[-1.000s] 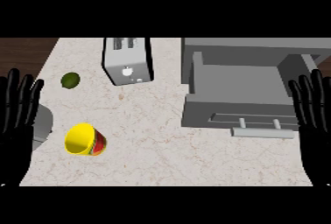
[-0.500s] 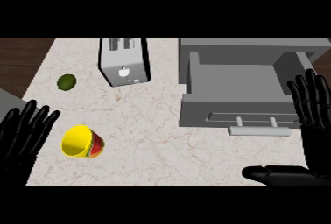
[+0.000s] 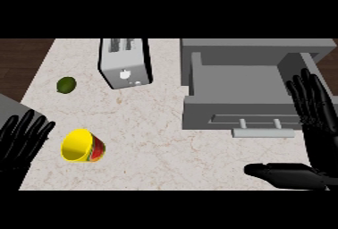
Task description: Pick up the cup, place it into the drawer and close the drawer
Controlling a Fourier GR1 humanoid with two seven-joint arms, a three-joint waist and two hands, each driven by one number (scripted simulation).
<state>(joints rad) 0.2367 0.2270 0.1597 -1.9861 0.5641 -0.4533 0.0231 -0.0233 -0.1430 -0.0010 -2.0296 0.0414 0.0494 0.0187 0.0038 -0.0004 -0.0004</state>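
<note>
The pale marbled counter top (image 3: pixel 165 134) runs from a dark wooden strip at its left edge to the grey open drawer (image 3: pixel 244 85) at upper right. A broad stretch of bare counter lies between the drawer front and the lower left area.

The yellow cup with a red and green patterned side (image 3: pixel 82 146) stands upright at lower left, mouth facing up, well apart from the drawer. The drawer stands pulled out, its bar handle (image 3: pixel 263 132) projecting toward the lower edge.

A silver two-slot toaster (image 3: pixel 125 62) stands at the upper middle, just left of the drawer. A small green lime (image 3: pixel 66 84) rests near the left edge, above the cup. Neither lies on the direct line from cup to drawer.

The left hand (image 3: pixel 23 141) is just beside the cup on its left, fingers straight and spread, grasping nothing. The right hand (image 3: pixel 315 112) shows at the right edge beside the drawer, fingers straight and raised, thumb (image 3: pixel 284 173) extended leftward low over the counter, holding nothing.
</note>
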